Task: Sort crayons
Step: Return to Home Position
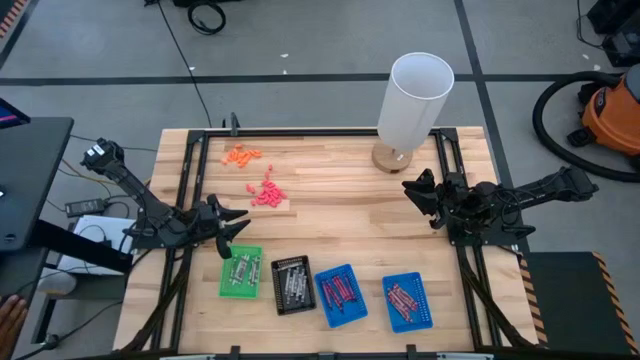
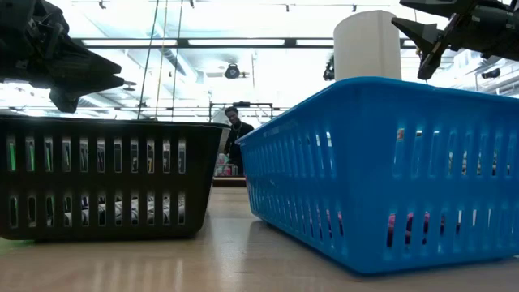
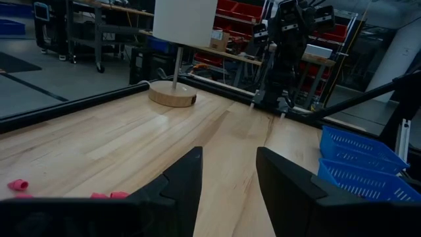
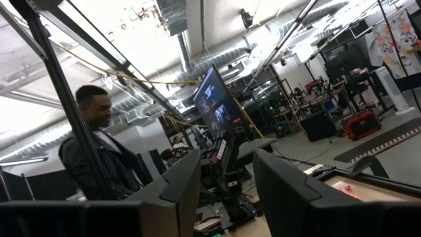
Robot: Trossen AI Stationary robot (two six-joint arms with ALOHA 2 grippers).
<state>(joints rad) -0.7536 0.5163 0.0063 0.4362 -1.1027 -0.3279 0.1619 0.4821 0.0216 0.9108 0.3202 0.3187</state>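
Nearest, at six o'clock: crayons [image 1: 339, 291] in green tray [image 1: 240, 294], black tray [image 1: 277, 290] and two blue trays [image 1: 321, 290]. Farther, left gripper [image 1: 243, 222] at nine and right gripper [image 1: 412, 192] at three, jaws apart, empty. Beyond, pink pieces [image 1: 267, 194] at eleven, lamp [image 1: 415, 97] at one.

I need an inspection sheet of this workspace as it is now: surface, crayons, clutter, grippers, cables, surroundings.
Surface: wooden table, no spill seen.
Job's things: crayons lie in the green tray, the black tray and two blue trays.
Clutter: pink pieces and orange pieces lie loose; a white lamp stands at the far edge.
Grippers: left gripper open, near the green tray; right gripper open, near the lamp; both hold nothing.
Cables: black cable on the floor.
Surroundings: orange vacuum; a person in the room.
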